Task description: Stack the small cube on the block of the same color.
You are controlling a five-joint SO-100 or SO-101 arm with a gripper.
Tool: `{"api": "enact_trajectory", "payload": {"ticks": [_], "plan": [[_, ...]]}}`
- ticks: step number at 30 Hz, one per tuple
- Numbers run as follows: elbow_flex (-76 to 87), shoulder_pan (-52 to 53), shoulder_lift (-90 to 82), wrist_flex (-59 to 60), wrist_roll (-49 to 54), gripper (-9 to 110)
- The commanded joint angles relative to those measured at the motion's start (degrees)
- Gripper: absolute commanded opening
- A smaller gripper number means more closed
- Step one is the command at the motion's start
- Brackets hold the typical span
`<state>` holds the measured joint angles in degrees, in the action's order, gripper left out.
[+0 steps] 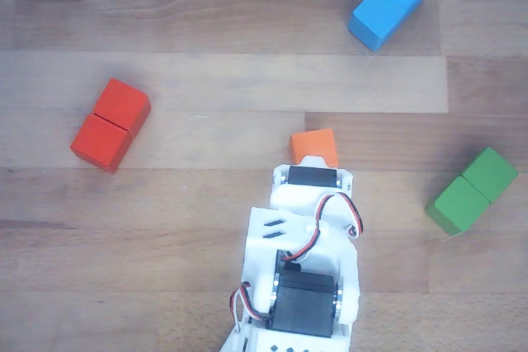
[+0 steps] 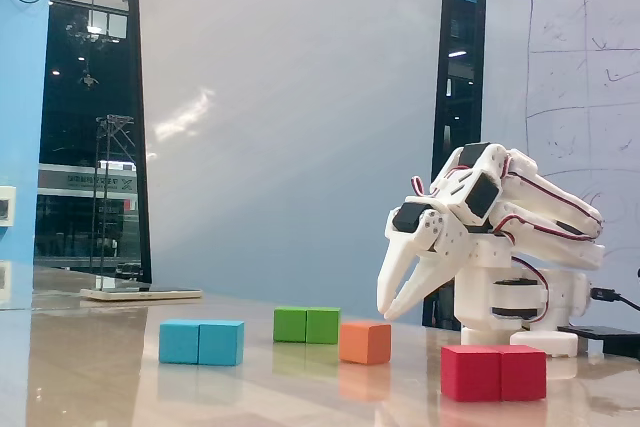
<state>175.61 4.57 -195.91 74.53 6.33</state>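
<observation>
The small orange cube [image 1: 314,147] lies on the wooden table, just beyond the front of my arm [image 1: 305,245] in the other view. It also shows in the fixed view [image 2: 364,342]. The red two-cube block [image 1: 110,124] lies far left in the other view and at the front right in the fixed view [image 2: 494,372]. My gripper [image 2: 391,312] points down, a little above the table and just right of the orange cube in the fixed view. Its jaws are shut and hold nothing. The arm's body hides the fingertips in the other view.
A blue two-cube block [image 1: 389,3] lies at the top right and a green one [image 1: 472,190] at the right in the other view. In the fixed view the blue block [image 2: 201,342] is left and the green block [image 2: 307,325] is behind the orange cube.
</observation>
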Motion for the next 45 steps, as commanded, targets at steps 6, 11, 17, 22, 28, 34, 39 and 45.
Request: {"api": "enact_trajectory", "payload": {"ticks": [6,11,17,22,28,34,39,45], "plan": [[-1.1,0.4,-1.8,0.4,0.5,0],[-1.1,0.4,-1.8,0.4,0.5,0],[-1.1,0.4,-1.8,0.4,0.5,0],[-1.1,0.4,-1.8,0.4,0.5,0],[-1.1,0.3,-1.8,0.4,0.5,0],[-1.1,-0.4,-1.8,0.4,0.4,0],[-2.8,0.3,-1.4,0.4,0.4,0],[-17.1,-0.2,4.3,0.4,0.4,0]]}}
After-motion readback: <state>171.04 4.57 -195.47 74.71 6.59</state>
